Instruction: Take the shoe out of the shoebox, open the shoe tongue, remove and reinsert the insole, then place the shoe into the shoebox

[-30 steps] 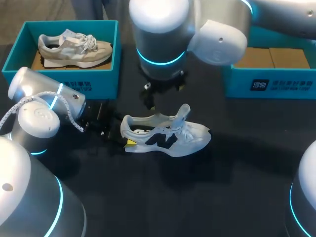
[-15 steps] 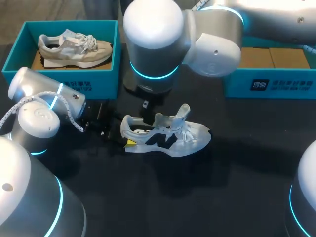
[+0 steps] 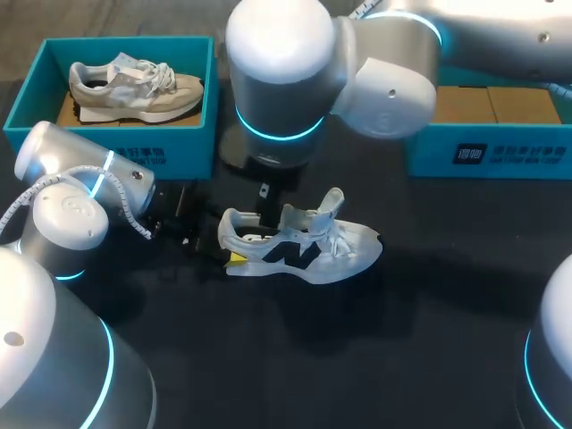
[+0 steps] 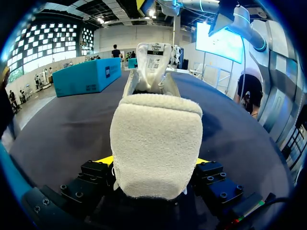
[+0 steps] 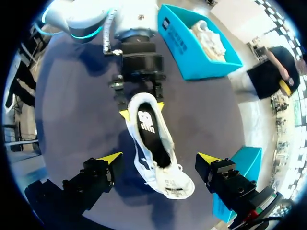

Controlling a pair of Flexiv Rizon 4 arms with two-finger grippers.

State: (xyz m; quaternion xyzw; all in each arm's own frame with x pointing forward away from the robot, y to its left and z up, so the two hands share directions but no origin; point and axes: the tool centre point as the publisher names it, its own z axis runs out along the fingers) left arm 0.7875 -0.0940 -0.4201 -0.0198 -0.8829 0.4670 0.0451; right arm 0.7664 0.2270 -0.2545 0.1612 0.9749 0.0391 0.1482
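Left gripper (image 4: 153, 162): I am seeing its two yellow tips pressing on the heel of the white shoe (image 3: 304, 246) from both sides, so it is gripping the shoe low at the table (image 3: 402, 340).
Right gripper (image 5: 158, 158): I am reading it as spread wide and holding nothing; it is hanging over the white shoe, one finger out to each side, neither touching it.
White shoe: one, sitting upright on its sole on the table, near the middle, heel pointing left and toe pointing right.
Tongue (image 4: 153, 57): one, standing up and pulled forward over the laces.
Insole (image 5: 151, 132): one, dark, lying inside the white shoe and showing through the opening from above.
Shoeboxes: I am counting two, both teal, both at the far edge of the table.
Far-left shoebox (image 3: 125, 156): it is holding one beige shoe (image 3: 134, 89), lying with its toe to the right.
Far-right shoebox (image 3: 500, 152): I am seeing only brown cardboard (image 3: 487, 103) inside it.
Shoes: I am counting two in all, one on the table and one boxed, well apart.
Arms: two, the left coming in from the near left, the right reaching over from the far right.
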